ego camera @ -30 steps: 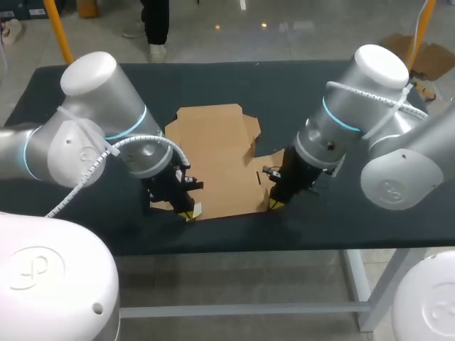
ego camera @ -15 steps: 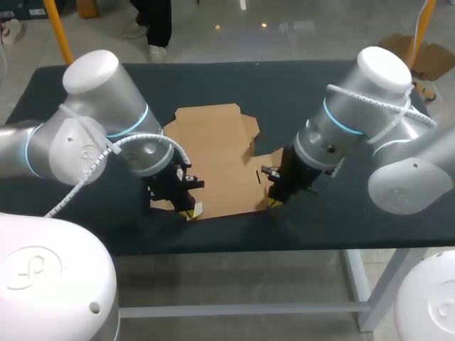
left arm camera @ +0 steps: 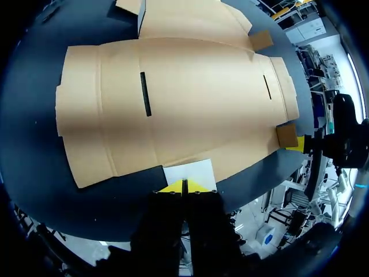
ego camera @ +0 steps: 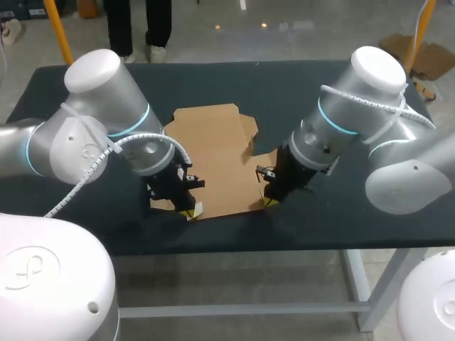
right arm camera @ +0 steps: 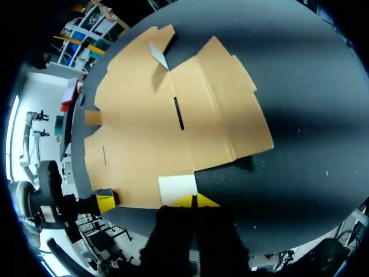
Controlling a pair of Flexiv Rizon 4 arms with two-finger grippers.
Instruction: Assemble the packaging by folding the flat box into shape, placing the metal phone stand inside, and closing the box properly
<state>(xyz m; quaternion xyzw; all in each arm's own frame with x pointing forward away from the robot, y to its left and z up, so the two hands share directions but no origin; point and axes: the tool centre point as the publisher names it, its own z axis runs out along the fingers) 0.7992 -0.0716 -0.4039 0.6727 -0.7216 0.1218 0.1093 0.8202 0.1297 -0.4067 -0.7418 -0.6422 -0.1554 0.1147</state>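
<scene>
Tightly, both pincers (ego camera: pixel 188 213) (ego camera: pixel 268 202) on box (ego camera: pixel 213 145) edge

left arm (ego camera: pixel 85 135), right arm (ego camera: pixel 359 106): silver-grey | cyan joint rings (ego camera: pixel 138 121) | white spiral cables (ego camera: pixel 146 137) | yellow-tipped gripper (ego camera: pixel 188 212)

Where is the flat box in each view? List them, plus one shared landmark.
Head: flat box centred between left gripper and right gripper.
Left wrist: flat box ahead of left gripper.
Right wrist: flat box ahead of right gripper.
Landmark: left gripper on its near corner.
</scene>
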